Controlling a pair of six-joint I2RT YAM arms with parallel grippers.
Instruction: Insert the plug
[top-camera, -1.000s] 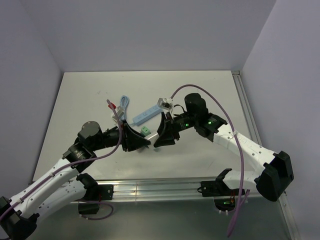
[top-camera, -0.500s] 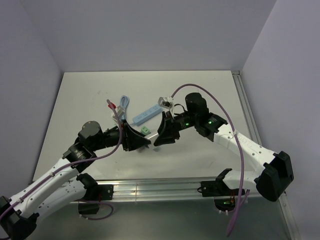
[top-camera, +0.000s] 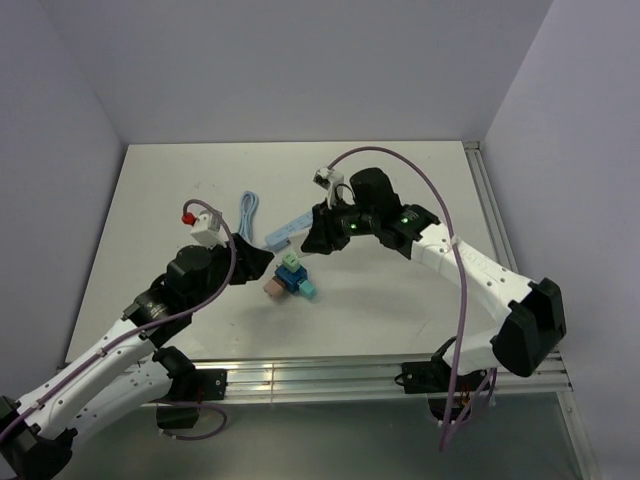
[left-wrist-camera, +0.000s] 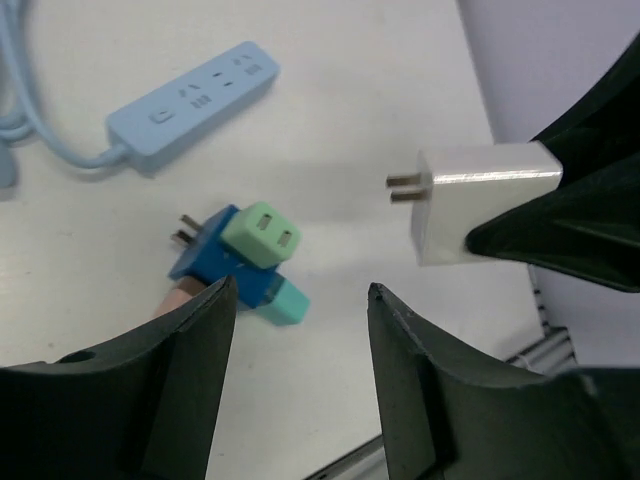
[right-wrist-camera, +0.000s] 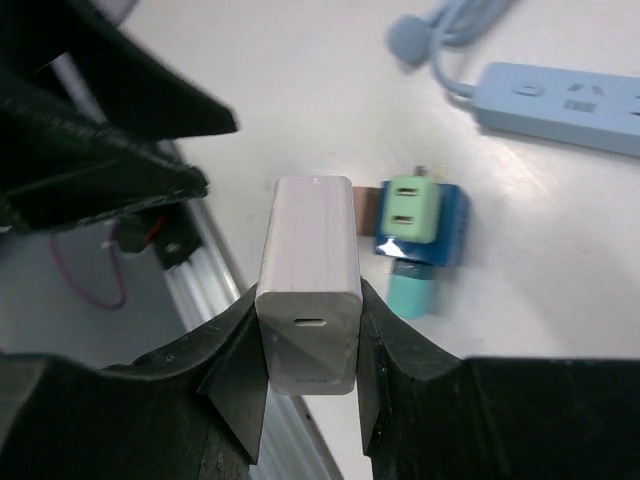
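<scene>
Black and spread apart, the fingers (left-wrist-camera: 190, 380) of the left gripper (left-wrist-camera: 300, 292) are hanging over the table (top-camera: 150, 200), grasping nothing. Just beneath them a blue, green and teal adapter cluster (left-wrist-camera: 243, 258) is lying loose on the surface. Beyond it the pale blue power strip (left-wrist-camera: 190, 93) is resting flat, sockets up, its cable (top-camera: 248, 208) coiling off to the left. Further right the white plug (left-wrist-camera: 480, 200) is hanging in the air, its two prongs (left-wrist-camera: 403, 188) pointing leftward. The right gripper (right-wrist-camera: 308, 300) is clenching it across two opposite flat sides, toward the rear end.

The plug is looking like a light, rigid, smooth-shelled block. It is probably going to swivel or slip between the pads once the prongs meet resistance, so a hold on the flat sides seems soundest. The strip is likely light and unanchored too, and may be sliding away under a push unless the left gripper is steadying it.

Bare table is lying beyond the strip. Nearer, the cluster, the two crowding arms and the metal rail (top-camera: 487, 195) along the right edge are narrowing the room.
</scene>
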